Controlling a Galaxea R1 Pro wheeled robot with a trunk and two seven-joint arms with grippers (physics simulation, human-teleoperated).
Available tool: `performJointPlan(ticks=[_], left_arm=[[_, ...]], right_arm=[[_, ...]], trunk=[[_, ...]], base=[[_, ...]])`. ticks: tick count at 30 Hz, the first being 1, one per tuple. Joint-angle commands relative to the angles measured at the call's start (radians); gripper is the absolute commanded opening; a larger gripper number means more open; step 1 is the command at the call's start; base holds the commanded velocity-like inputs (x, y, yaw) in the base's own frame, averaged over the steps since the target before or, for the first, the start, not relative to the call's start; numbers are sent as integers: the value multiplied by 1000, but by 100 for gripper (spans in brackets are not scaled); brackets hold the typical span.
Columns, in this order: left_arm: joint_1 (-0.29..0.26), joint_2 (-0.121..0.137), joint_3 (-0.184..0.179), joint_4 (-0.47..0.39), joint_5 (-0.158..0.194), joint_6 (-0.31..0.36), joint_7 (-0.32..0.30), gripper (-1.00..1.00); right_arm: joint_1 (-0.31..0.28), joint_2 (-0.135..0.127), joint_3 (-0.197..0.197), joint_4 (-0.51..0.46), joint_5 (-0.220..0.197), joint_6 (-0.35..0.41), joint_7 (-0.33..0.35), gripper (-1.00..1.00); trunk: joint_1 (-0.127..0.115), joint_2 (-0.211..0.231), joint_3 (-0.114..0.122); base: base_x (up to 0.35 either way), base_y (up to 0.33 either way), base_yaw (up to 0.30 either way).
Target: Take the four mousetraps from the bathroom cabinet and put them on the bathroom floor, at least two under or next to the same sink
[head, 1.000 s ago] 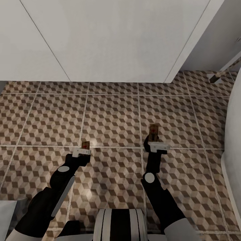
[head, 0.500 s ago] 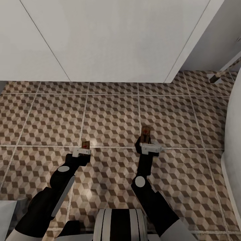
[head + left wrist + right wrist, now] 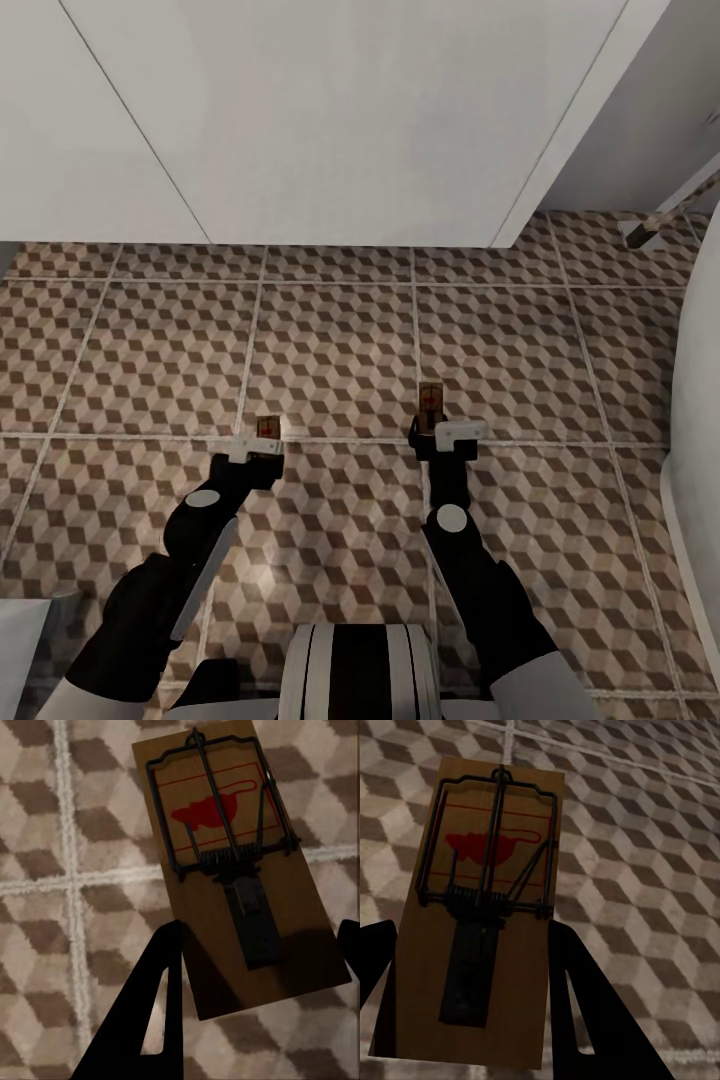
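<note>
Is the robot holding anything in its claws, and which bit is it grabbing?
Yes: each gripper holds a mousetrap by its long side edges, at the plain end away from the red mouse: left mousetrap, right mousetrap.

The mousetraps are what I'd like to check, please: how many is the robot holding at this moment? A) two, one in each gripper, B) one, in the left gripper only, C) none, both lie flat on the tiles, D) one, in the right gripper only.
A: the left gripper clamps one mousetrap and the right gripper clamps another mousetrap, each board sitting between dark fingers above the tiled floor.
</note>
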Motion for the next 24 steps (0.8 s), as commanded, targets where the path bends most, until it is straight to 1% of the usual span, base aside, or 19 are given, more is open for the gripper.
performJointPlan(ticks=[1, 9, 11, 14, 16, 18, 20, 21, 22, 23, 24], left_arm=[[-1, -3, -3, -1, 10, 4, 8, -100], [-2, -9, -9, 8, 11, 3, 8, -100], [-2, -11, -8, 18, 12, -9, 7, -100], [-2, -25, -8, 35, 13, -72, 6, -100], [-2, -48, -7, 50, 13, -131, 6, -100], [-2, -69, -7, 70, 9, -167, 7, -100], [-2, -78, -7, 115, -2, -187, 8, -100], [-2, -81, -7, 163, -10, -215, 8, -100], [-2, -81, -6, 181, -12, -229, 8, -100], [-2, -81, -4, 245, -17, -288, 9, -100], [-2, -80, -4, 266, -19, -310, 9, -100]], right_arm=[[0, 0, 1, -1, 6, 5, -3, -100], [0, 0, 0, -1, 2, 7, 0, -100], [0, 1, 0, 1, 2, 8, 1, -100], [0, 4, 1, 8, 1, 8, 1, -100], [0, 8, 1, 11, 0, 8, 1, -100], [0, 8, 1, 12, 1, 9, 2, -100], [0, 8, 1, 12, 1, 9, 2, -100], [0, 8, 1, 12, 1, 10, 2, -100], [0, 8, 1, 12, 1, 10, 2, -100], [0, 8, 1, 13, 1, 10, 2, -100], [0, 8, 1, 13, 1, 10, 2, -100]], trunk=[[0, 0, 0], [0, 0, 0], [0, 0, 0], [0, 0, 0], [0, 0, 0], [0, 0, 0], [0, 0, 0], [0, 0, 0], [0, 0, 0], [0, 0, 0], [0, 0, 0]], base=[[0, 0, 0], [0, 0, 0], [0, 0, 0], [0, 0, 0], [0, 0, 0], [0, 0, 0], [0, 0, 0], [0, 0, 0], [0, 0, 0], [0, 0, 0], [0, 0, 0]])
